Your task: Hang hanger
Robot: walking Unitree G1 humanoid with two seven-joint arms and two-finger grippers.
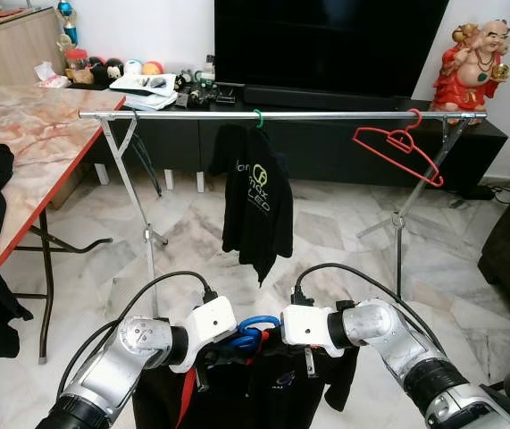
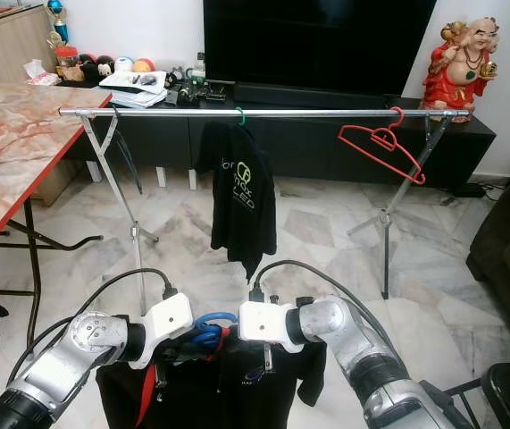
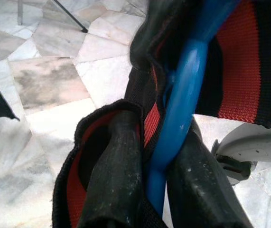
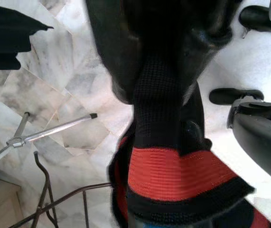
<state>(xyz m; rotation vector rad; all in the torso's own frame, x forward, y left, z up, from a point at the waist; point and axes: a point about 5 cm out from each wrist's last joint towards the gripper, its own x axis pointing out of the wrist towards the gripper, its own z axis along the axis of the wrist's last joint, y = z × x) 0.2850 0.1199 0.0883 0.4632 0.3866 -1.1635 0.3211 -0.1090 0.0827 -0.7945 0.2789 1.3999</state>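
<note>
Hanger (image 3: 180,102) with black garment (image 1: 263,393) sits clamped in left claw (image 3: 149,190); right claw (image 4: 163,61) grips its collar.

A silver clothes rail (image 1: 326,114) spans the upper frame on crossed legs standing on the marble floor (image 1: 326,232). From it hang a black shirt (image 1: 256,206) at centre and an empty red hanger (image 1: 399,147) toward the right.

Ahead, rail (image 1: 281,114) with shirt (image 1: 256,201) at middle, empty hanger (image 1: 400,147) at right. Table (image 1: 31,134) to the left, TV (image 1: 326,45) behind rail.
</note>
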